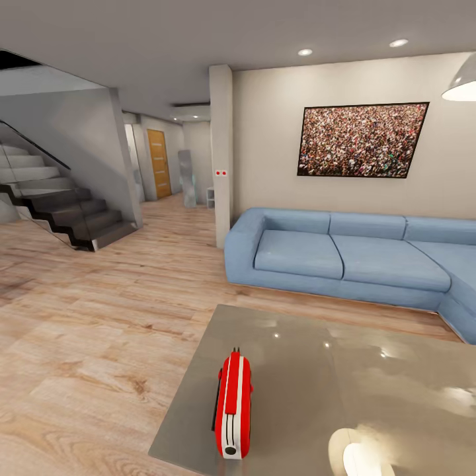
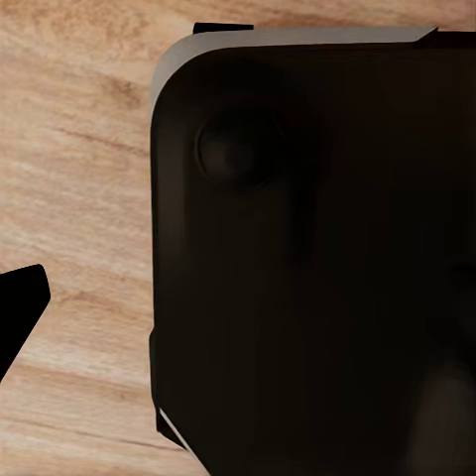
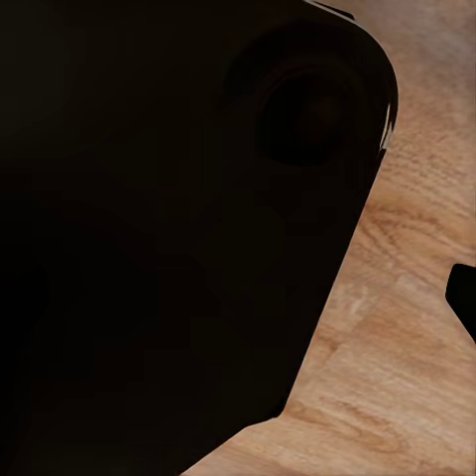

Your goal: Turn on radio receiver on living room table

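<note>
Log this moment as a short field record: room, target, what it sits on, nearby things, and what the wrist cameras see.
room: living room with light wood plank floor
target: radio receiver, red with white stripes, lying lengthwise near the table's left front edge
support: table, glossy grey-brown top showing reflections
behind table: blue sofa against the wall, framed crowd picture above it
far left: staircase
upper right: pendant lamp
wrist views: dark robot body close up, wood floor beside it
gripper state: cannot tell
</note>
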Controlling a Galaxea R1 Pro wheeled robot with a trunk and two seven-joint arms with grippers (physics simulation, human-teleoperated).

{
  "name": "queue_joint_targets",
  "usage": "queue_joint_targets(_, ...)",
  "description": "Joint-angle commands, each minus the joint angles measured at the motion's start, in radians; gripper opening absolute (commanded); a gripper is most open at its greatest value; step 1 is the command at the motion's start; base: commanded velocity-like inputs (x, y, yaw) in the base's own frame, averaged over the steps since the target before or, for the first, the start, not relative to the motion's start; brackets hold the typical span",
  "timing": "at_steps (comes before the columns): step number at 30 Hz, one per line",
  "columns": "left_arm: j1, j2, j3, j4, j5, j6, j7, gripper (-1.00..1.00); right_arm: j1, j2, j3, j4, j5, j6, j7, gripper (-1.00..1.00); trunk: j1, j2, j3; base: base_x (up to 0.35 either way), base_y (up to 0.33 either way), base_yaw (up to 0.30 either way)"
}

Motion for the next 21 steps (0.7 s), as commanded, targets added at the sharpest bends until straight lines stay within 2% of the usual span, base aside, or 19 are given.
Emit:
queue_joint_targets(1,0.000,0.000,0.000,0.000,0.000,0.000,0.000,1.00,0.000,0.000,0.000,0.000,0.000,0.000,0.000,1.00,0.000,0.000,0.000,0.000,0.000,0.000)
queue_joint_targets(10,0.000,-0.001,0.001,0.000,0.001,0.000,0.001,1.00,0.000,-0.001,0.001,0.000,-0.001,0.001,0.000,1.00,0.000,0.000,0.000,0.000,0.000,0.000)
queue_joint_targets(21,0.000,-0.001,0.002,0.000,0.002,0.000,0.002,1.00,0.000,-0.001,0.001,0.000,-0.001,0.003,0.000,1.00,-0.042,0.077,0.034,0.000,0.000,0.000)
